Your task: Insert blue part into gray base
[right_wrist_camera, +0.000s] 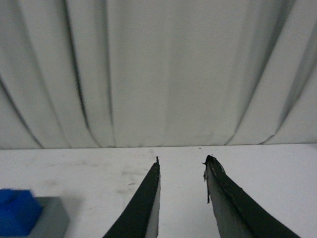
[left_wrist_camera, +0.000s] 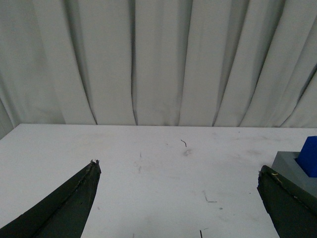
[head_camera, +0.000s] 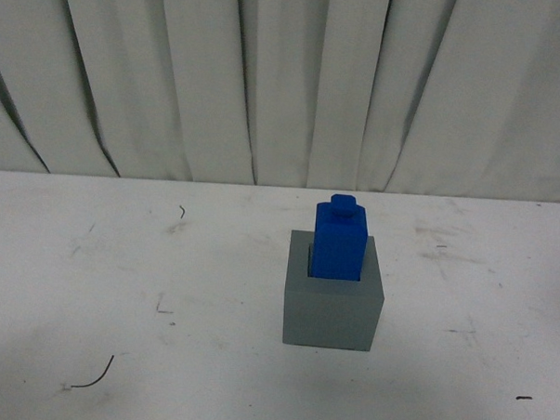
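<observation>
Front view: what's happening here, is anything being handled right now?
Nothing is being held. The blue part stands upright in the recess of the gray base on the white table, so the insertion looks done. Neither arm shows in the front view. The left gripper is wide open and empty, with the base at the edge of its view. The right gripper is partly open and closing, holding nothing.
</observation>
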